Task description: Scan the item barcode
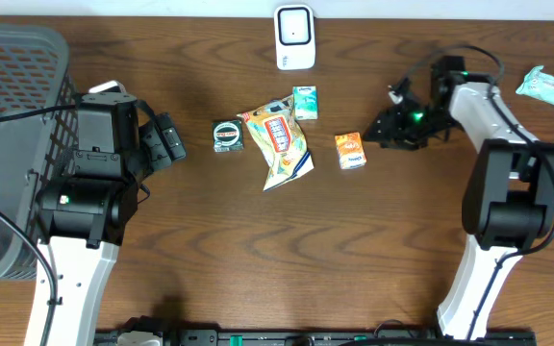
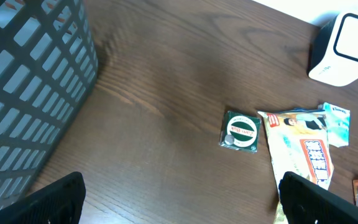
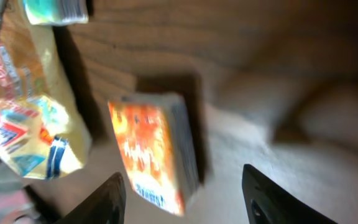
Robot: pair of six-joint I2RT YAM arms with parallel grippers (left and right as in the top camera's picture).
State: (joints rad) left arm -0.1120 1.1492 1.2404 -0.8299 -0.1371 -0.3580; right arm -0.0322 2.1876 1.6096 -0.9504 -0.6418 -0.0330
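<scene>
Orange box (image 3: pixel 151 152) lies flat on the table (image 3: pixel 278 62), just ahead of the right tool (image 3: pixel 182 177), clear of both fingers (image 3: pixel 104 202); we record its jaws parted, gripping nothing. Left tool (image 2: pixel 179 193) stands wide open and empty, a green tin (image 2: pixel 241 130) ahead of it.

Even light overhead; right wrist view blurred, perhaps by motion.

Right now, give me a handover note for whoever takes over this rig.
Left gripper: open, empty, beside the basket.
Right gripper: open, empty, next to the orange box lying on the table.
The scanner stands at the far edge; snack bag, green tin and teal box mid-table.
Nothing is at the scanner.
Left to do: grasp an item, present its barcode.
</scene>
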